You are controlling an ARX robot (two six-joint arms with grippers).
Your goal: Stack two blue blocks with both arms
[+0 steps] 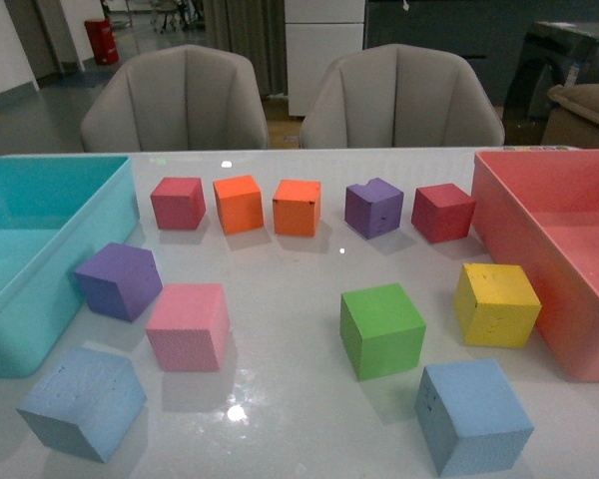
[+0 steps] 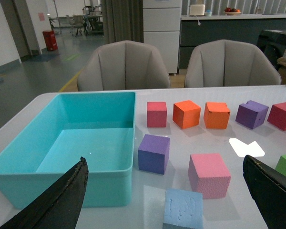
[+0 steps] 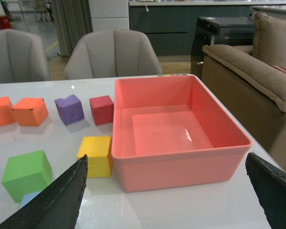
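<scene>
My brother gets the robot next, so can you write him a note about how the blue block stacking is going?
Left fingers: open, holding nothing.
Right fingers: open, holding nothing.
Blocks: the left pale blue foam cube sits near the front of the white table, in front of the pink foam cube. The right pale blue foam cube sits in front of the green foam cube. They are far apart.
Done: nothing stacked yet.
Left: pick up one blue cube and set it on the other, probably each arm reaching for its nearer one.
</scene>
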